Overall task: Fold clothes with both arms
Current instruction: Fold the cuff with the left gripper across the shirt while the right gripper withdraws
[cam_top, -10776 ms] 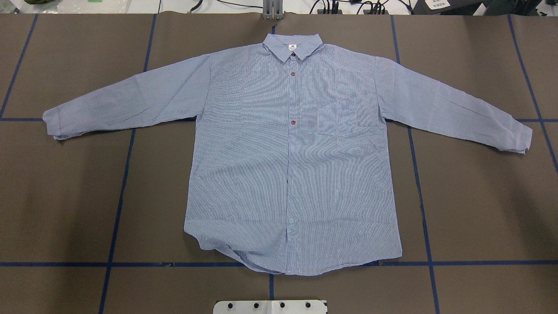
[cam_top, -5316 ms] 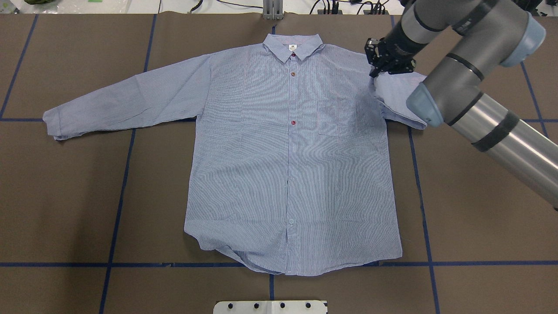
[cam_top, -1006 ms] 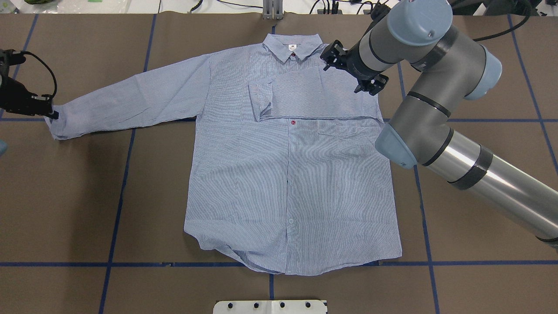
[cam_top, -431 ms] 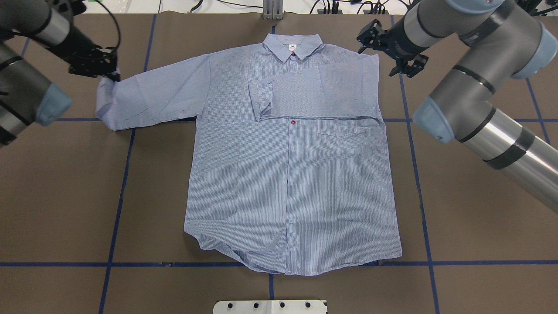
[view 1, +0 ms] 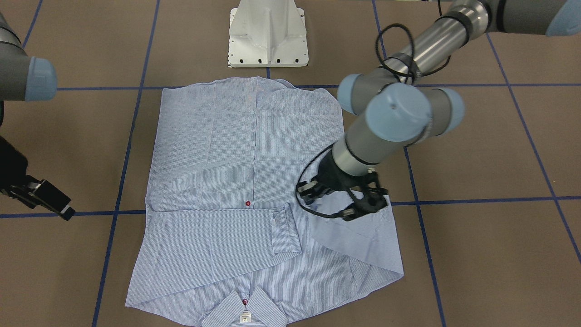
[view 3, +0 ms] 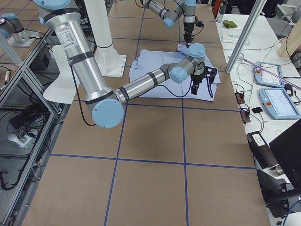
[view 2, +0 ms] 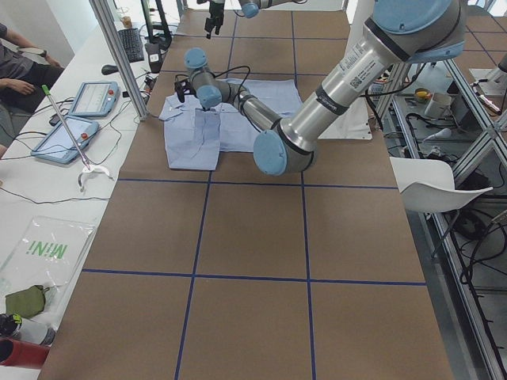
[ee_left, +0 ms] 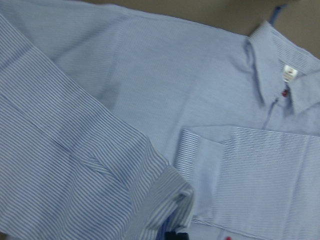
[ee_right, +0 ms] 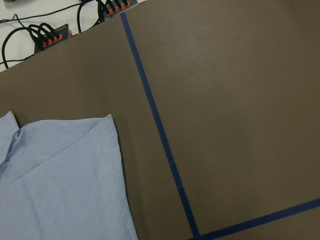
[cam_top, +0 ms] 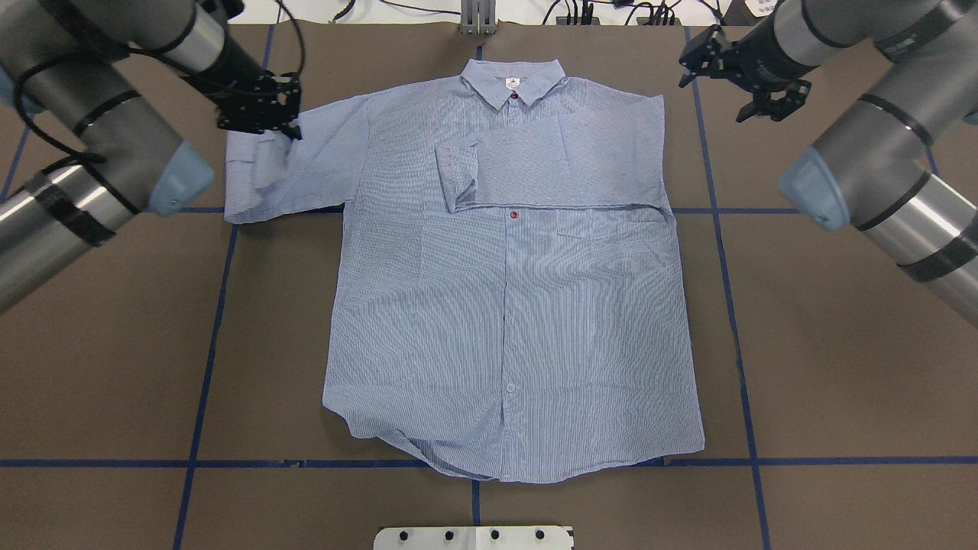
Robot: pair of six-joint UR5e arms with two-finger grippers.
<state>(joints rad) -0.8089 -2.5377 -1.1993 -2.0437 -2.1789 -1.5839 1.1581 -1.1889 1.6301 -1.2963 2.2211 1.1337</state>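
Left claw point(cam_top: 263, 126) pinches left sleeve point(cam_top: 313, 164) cuff. The shirt point(cam_top: 504, 305) body lies flat on the table point(cam_top: 114, 344) to its right, with the sleeve axis crosswise. Right claw point(cam_top: 718, 92) is spread, empty, clear of the cloth.

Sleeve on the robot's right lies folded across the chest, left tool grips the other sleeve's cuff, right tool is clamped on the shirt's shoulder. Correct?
Not the last part. In the overhead view the right tool is open and clear of the shirt, over bare table beside it. The folded sleeve and the left tool gripping the other sleeve are as stated.
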